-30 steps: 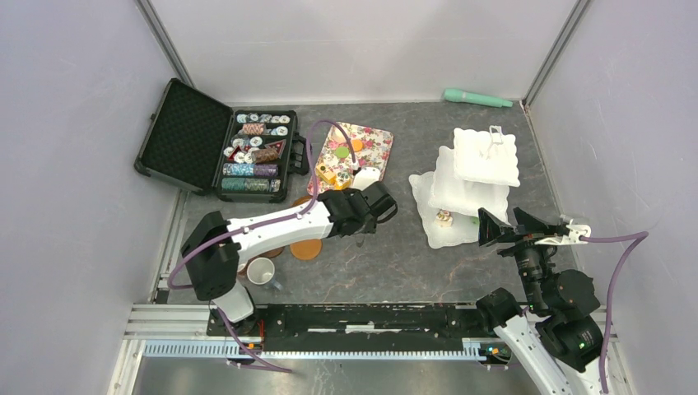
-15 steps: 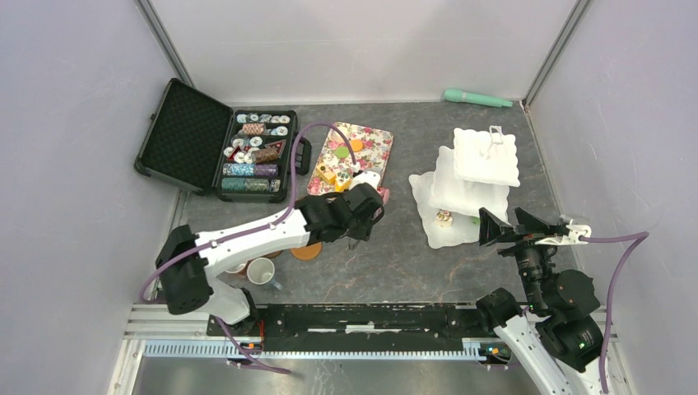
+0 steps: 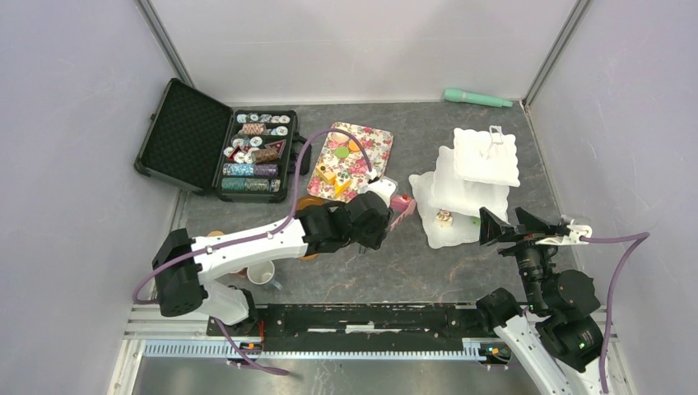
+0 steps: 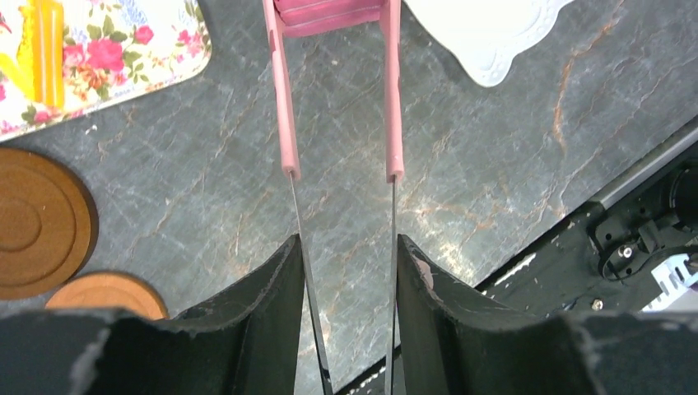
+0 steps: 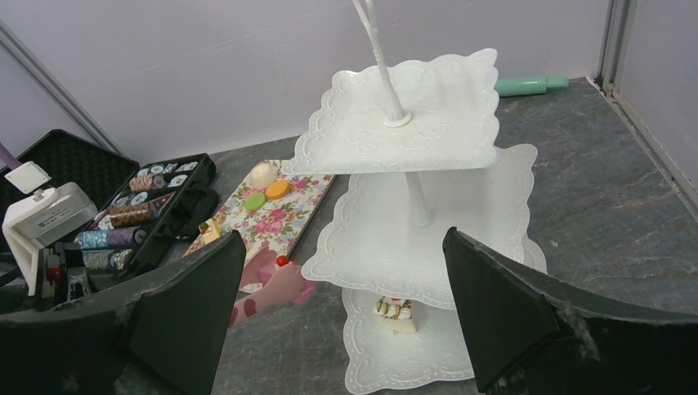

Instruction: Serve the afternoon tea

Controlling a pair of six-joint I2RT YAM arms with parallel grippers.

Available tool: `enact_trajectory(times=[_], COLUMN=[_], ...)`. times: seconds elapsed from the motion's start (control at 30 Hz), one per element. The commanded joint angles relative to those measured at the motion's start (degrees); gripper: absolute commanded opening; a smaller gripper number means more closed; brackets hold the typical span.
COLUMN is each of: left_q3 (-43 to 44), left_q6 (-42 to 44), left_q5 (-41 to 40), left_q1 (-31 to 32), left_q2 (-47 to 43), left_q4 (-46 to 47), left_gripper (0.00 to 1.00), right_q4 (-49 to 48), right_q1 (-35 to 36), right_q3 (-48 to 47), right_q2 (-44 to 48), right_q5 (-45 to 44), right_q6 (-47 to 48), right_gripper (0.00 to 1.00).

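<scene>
My left gripper (image 3: 380, 212) (image 4: 346, 243) is shut on a pair of thin metal tongs (image 4: 391, 214) with pink tips (image 4: 284, 107). The tips pinch a pink toy pastry slice (image 3: 402, 205) (image 5: 278, 284) just left of the white three-tier stand (image 3: 473, 169) (image 5: 428, 222), above the table. A cream pastry (image 3: 444, 218) (image 5: 397, 313) lies on the stand's bottom tier. More pastries (image 3: 340, 154) (image 5: 265, 195) lie on the floral tray (image 3: 366, 140). A white mug (image 3: 262, 271) stands near the left arm's base. Brown saucers (image 4: 33, 222) lie beside the arm. My right gripper (image 3: 512, 229) (image 5: 346, 321) hangs open, right of the stand.
An open black case of poker chips (image 3: 247, 156) lies at the back left. A green roller (image 3: 477, 99) rests against the back wall. Side walls close in the table, and the arms' metal rail (image 3: 370, 321) runs along the near edge.
My left arm has swung right from the floral tray toward the stand, carrying the pink pastry in the tongs. The right arm has not moved.
</scene>
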State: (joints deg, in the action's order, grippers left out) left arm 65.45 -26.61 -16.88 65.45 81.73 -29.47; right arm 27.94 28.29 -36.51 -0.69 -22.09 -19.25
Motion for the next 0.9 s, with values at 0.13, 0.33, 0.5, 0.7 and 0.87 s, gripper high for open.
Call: enact_trajectory(times=[0.13,0.33,0.5,0.7,0.87], left_q3=[6.71,10.41,12.56,15.46,17.3], left_q6=[6.96,10.48,13.36,16.15,18.27], left_q5=[-1.24,-3.93,-6.1,-6.87,-6.69], left_q1=[0.02,-0.14,-0.08,-0.3,-0.47], left_q2=[7.86,12.31,14.01,16.82,19.34], left_q4=[8.19,8.72,8.69,9.57,10.55], left_gripper=[0.23,0.22,0.22,0.23,0.23], right_q4=[-0.96,-0.71,-1.18,-1.93,-1.79], right_q1=[0.18,0.19,0.18,0.19,0.18], right_q3=[-0.93,-1.03,-0.23,0.08,0.04], right_q2=[0.91,0.93,-0.62,-0.97,-1.0], right_q5=[-0.31,-0.82,-0.35,-0.1,-0.47], right_q6=[-0.02,0.07,-0.44,-0.37,-0.1], right_gripper=[0.98,0.98,0.98,0.98,0.98])
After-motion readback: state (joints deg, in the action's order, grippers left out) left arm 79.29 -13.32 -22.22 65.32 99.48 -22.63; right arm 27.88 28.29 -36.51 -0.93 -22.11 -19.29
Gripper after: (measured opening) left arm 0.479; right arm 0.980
